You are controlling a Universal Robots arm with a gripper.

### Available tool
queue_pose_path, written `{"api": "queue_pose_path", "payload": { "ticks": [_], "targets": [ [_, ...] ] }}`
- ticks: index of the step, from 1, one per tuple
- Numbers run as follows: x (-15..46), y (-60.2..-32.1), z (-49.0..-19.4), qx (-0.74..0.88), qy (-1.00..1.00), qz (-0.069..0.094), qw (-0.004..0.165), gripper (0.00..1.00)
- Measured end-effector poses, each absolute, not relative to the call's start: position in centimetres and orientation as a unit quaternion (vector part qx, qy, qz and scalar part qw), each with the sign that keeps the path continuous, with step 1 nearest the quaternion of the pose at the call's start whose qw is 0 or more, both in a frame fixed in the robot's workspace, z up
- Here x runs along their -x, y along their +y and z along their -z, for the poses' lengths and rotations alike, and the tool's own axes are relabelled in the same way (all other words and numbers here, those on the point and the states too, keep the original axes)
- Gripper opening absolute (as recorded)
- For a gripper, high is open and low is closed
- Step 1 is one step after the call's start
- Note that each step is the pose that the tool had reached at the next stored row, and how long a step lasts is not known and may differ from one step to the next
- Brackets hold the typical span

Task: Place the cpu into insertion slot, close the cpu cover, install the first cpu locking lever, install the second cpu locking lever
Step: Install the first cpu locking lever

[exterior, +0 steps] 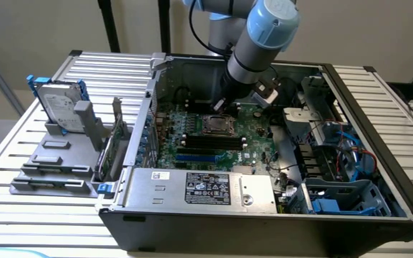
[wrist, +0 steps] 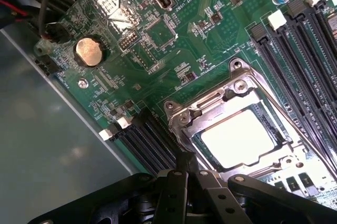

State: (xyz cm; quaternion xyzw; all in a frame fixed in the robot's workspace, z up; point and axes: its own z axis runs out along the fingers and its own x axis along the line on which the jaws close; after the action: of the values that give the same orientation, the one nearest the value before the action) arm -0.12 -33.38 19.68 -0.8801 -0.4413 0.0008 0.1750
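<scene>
On the slatted tabletop (exterior: 41, 207) the open computer case (exterior: 264, 226) holds the green motherboard (wrist: 174, 60). Near the board's middle, the cpu (wrist: 239, 138) lies seated in the insertion slot (exterior: 216, 125), with the cpu cover (wrist: 210, 109) folded down around it. The gripper (wrist: 185, 174), clenched and holding nothing, hovers just beside the slot's edge

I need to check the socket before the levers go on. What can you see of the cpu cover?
The cpu cover is a thin frame of shiny silvery metal with a square window. It lies closed flat over the insertion slot on the green motherboard; the pale cpu shows through the window. Screw heads sit at its corners. The shut gripper hovers at its edge; contact cannot be told.
</scene>
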Motion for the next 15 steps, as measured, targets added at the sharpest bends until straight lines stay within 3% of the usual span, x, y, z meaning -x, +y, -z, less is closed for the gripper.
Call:
{"api": "queue_pose_path", "payload": {
  "ticks": [15],
  "targets": [
    [0.11,-33.38,-19.56,0.876,-0.448,-0.002,0.176,0.11]
  ]
}}
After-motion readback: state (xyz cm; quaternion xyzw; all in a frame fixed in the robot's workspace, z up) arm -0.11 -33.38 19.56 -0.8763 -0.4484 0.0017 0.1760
